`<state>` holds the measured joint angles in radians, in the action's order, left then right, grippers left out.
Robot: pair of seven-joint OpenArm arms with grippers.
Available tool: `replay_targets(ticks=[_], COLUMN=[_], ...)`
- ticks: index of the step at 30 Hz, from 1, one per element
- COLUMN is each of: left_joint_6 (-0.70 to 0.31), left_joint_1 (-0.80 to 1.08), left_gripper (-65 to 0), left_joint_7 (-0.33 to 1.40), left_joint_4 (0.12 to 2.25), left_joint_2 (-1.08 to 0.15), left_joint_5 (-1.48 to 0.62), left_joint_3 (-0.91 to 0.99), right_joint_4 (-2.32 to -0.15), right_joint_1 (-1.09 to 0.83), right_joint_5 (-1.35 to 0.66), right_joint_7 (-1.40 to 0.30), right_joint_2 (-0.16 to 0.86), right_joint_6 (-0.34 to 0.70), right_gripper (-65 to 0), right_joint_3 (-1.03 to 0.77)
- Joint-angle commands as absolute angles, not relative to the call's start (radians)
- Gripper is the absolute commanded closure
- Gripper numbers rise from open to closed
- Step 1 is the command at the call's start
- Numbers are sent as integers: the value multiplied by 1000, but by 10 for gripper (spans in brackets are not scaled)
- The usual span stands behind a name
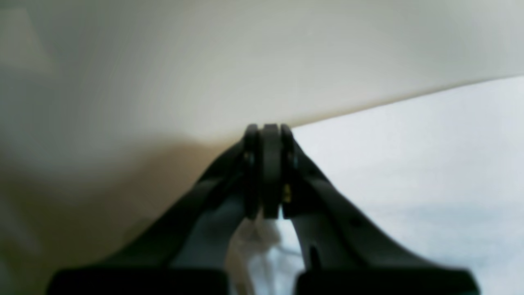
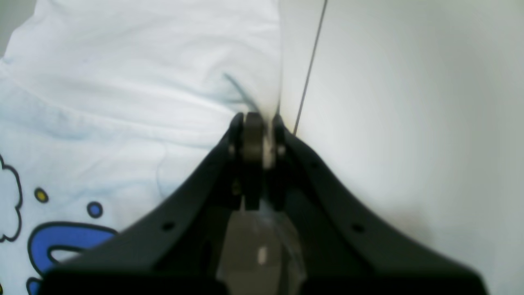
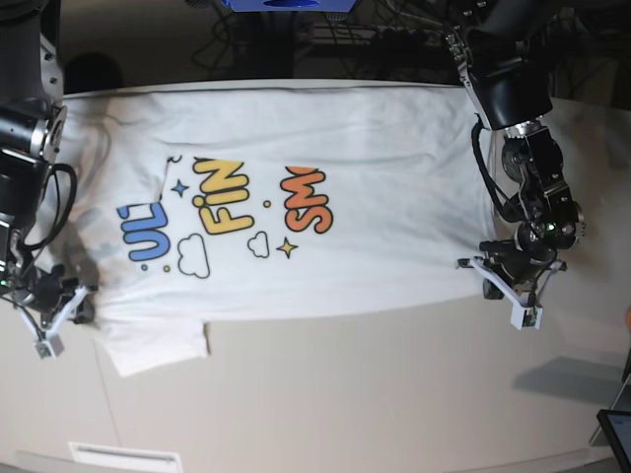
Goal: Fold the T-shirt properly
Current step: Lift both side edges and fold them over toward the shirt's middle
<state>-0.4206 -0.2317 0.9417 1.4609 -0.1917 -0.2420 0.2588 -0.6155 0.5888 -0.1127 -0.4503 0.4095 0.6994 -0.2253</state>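
My left fingers (image 3: 490,268) and right fingers (image 3: 77,296) pinch the T-shirt (image 3: 325,158) at its lower edge, ready to fold it across the tabletop (image 3: 345,394).

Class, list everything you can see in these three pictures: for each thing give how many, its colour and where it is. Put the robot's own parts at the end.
T-shirt: one, white with blue, yellow and orange letters, clouds and stars; spread print-up across the table.
Table: one, pale beige; under the shirt.
Small screen: one, dark; bottom right corner of the base view, mostly cut off.
Left gripper: one, black; shut on the T-shirt's edge, base view's right.
Right gripper: one, black; shut on the T-shirt's edge, base view's left.
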Motion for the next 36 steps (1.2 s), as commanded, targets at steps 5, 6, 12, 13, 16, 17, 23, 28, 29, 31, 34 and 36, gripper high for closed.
replay_targets(ticks=[5,6,12,13,16,17,23,28,29,31,34,36], left_joint_6=[-421,-421,-423,-423,-423,-423,-423,-423,-423,-423,-423,-423], left_joint_1=[-219,-214,-165,-156,-134,-134,-94,-81,-71,-61,-36,-22], left_gripper=[0,0,0,0,0,0,0,0,0,0,0,0], left_joint_7=[923,923,923,923,938,955,970,972,972,972,972,972], left_joint_4=[1508,1509,1586,1598,1626,1632,1716,1758,1759,1765,1787,1811], left_joint_2=[-200,-200,-200,-200,-200,-200,-200,-199,-199,-199,-199,-199], left_joint_5=[-246,-246,-248,-248,-248,-248,-248,-248,-248,-248,-248,-248], left_joint_3=[259,259,259,259,255,242,202,200,200,202,202,202], right_joint_4=[-636,-638,-737,-753,-809,-819,-842,-957,-972,-1010,-1055,-1075], right_joint_1=[608,605,545,536,503,495,467,398,390,372,354,343], right_joint_5=[-128,-128,-130,-134,-145,-145,-145,-148,-148,-148,-148,-148], right_joint_7=[-424,-423,-424,-424,-429,-430,-424,-423,-423,-423,-423,-423], right_joint_2=[430,430,426,415,404,403,395,378,374,366,361,360], right_joint_6=[698,698,698,698,698,698,698,698,698,698,698,698], right_gripper=[0,0,0,0,0,0,0,0,0,0,0,0], right_joint_3=[-232,-232,-234,-236,-289,-297,-303,-305,-306,-306,-306,-308])
